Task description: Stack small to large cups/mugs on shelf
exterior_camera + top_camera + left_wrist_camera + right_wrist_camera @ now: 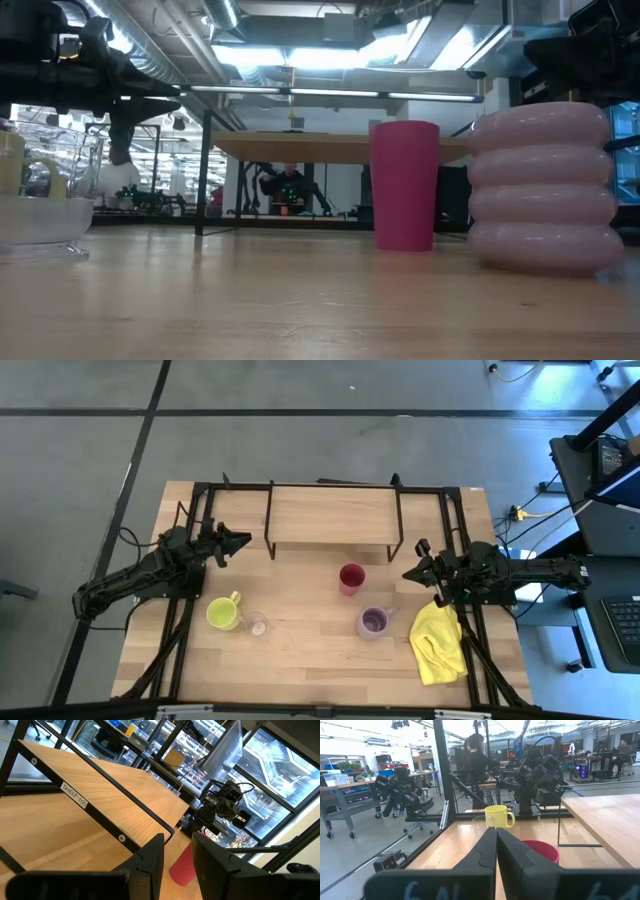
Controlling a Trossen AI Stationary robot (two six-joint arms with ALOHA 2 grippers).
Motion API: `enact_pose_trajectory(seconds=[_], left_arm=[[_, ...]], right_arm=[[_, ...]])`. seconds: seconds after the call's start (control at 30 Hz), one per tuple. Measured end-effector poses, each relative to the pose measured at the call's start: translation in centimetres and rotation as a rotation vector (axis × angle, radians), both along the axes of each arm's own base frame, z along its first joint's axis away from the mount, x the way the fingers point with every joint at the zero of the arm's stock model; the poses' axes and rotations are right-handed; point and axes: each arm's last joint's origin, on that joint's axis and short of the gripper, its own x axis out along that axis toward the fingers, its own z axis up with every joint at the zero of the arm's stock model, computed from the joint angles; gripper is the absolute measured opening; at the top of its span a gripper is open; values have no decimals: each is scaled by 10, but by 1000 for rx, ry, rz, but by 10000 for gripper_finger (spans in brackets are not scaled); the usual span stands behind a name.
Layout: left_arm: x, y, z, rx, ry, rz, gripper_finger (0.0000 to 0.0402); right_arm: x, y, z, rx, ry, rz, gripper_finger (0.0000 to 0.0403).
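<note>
Ahead of my right claw (pixel 408 574), fingers nearly closed and empty, stands the red cup (pixel 351 578) beside the lilac mug (pixel 373 623). Shelf (pixel 333 514) is bare. Judgement: open wide first, approach level, grip the wall without tipping. Left claw (pixel 243 541) waits slightly parted, with the yellow-green mug (pixel 223 613) and clear glass (pixel 257 625) below it.

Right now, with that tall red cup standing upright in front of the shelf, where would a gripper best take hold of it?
Probably at the rim of the red cup, coming straight down from above with one finger inside the open mouth and one outside. It stands upright, has no handle, and the space above it is free. The right gripper hovers nearest, beside it.
</note>
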Motion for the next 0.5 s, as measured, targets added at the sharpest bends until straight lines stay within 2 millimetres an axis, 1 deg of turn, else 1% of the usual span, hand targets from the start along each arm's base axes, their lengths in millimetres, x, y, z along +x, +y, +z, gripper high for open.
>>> enact_pose_trajectory(seconds=[0.23,0.3,0.43,0.5], left_arm=[[0,0,0,0,0,0,94],[0,0,0,0,0,0,94],[0,0,0,0,0,0,94],[0,0,0,0,0,0,94]], right_arm=[[0,0,1,-12,-9,-4,14],[0,-1,3,-44,-44,-43,14],[-3,-3,15,-35,-173,-103,14],[-5,-3,21,-14,-233,-101,14]])
